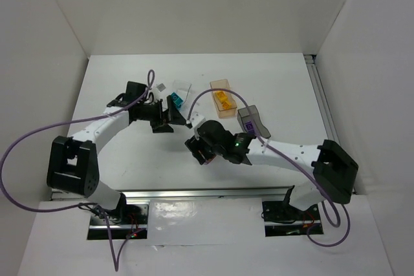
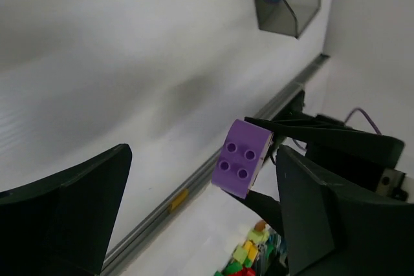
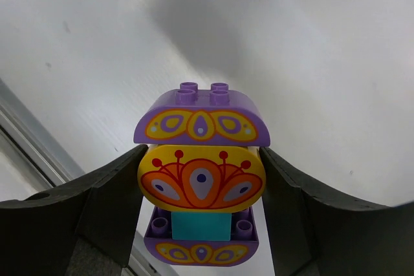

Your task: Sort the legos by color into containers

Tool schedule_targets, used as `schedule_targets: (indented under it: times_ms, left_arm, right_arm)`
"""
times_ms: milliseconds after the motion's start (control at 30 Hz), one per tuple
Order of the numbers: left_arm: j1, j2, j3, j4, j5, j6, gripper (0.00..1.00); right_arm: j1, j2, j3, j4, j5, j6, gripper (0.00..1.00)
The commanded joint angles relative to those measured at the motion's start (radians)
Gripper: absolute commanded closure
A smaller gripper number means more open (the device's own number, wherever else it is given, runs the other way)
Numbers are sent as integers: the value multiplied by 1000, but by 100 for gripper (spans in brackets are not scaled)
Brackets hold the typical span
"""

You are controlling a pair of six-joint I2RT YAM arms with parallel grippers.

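My right gripper (image 3: 202, 179) is shut on a stack of bricks (image 3: 202, 174): purple curved pieces with yellow patterns above and below, a yellow-orange patterned piece and a teal block in the middle. It holds the stack above the table. In the top view the right gripper (image 1: 202, 150) is near the table's middle front. My left gripper (image 2: 204, 159) is open, fingers wide apart, and faces the purple end of that stack (image 2: 242, 158). In the top view the left gripper (image 1: 165, 117) is just left of the right one.
The clear tray (image 1: 182, 86) with a teal brick (image 1: 175, 101) at its near side, the tan box (image 1: 223, 98) holding orange bricks and the dark grey box (image 1: 252, 121) holding purple bricks stand behind the grippers. The grey box also shows in the left wrist view (image 2: 288, 1). A metal rail (image 2: 194, 182) edges the table front.
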Motion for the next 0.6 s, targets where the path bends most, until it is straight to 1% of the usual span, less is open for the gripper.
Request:
schedule_targets:
  times_ms: [0, 200, 233, 367, 400, 533, 567]
  left_arm:
    - [-64, 33, 33, 94, 187, 25, 2]
    - [-149, 76, 44, 129, 178, 23, 6]
    - [-149, 92, 44, 129, 178, 23, 8]
    - [-158, 110, 44, 140, 207, 23, 16]
    - [-158, 121, 44, 140, 208, 23, 21]
    - [-158, 132, 44, 129, 221, 34, 35]
    - [-158, 132, 44, 129, 221, 34, 35]
  right_arm:
    - [8, -57, -17, 97, 32, -17, 45]
    - [8, -81, -17, 116, 44, -8, 45]
    - [8, -81, -28, 116, 44, -8, 45]
    - [8, -81, -19, 116, 53, 2, 45]
    - [8, -81, -19, 116, 62, 2, 45]
    - [-1, -90, -19, 116, 76, 2, 45]
    - [-13, -91, -19, 116, 76, 12, 45]
